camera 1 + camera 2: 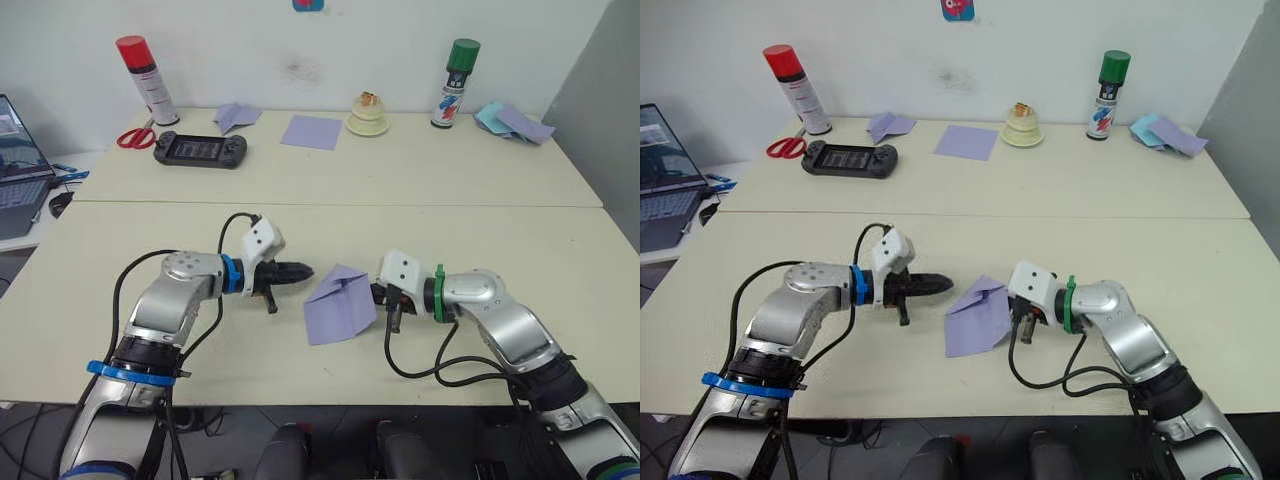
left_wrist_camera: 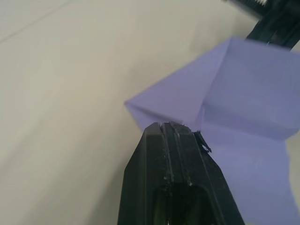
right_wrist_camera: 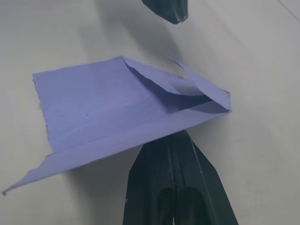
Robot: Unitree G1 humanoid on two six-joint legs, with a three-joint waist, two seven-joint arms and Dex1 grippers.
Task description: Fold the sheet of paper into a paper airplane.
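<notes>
Cream table, mid-frame: your sheet of paper lies partly folded, right gripper shut at its edge, left gripper fingers pressed together just beside it.

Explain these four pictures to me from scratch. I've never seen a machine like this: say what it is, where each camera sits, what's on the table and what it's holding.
This is a humanoid robot with two arms, each ending in a hand of two black fingers. Two pictures come from cameras in its head, looking down over the arms. The other two come from cameras on its wrists, looking along each hand.

The left hand is shut, its tip close to the sheet of paper, which is lavender and partly folded. The right hand is shut at the paper's opposite edge; whether it pinches the paper is unclear.

At the far side of the table lie red scissors, a red-capped spray can, a game controller, a flat lavender square, a green-capped spray can and pale blue paper.
</notes>
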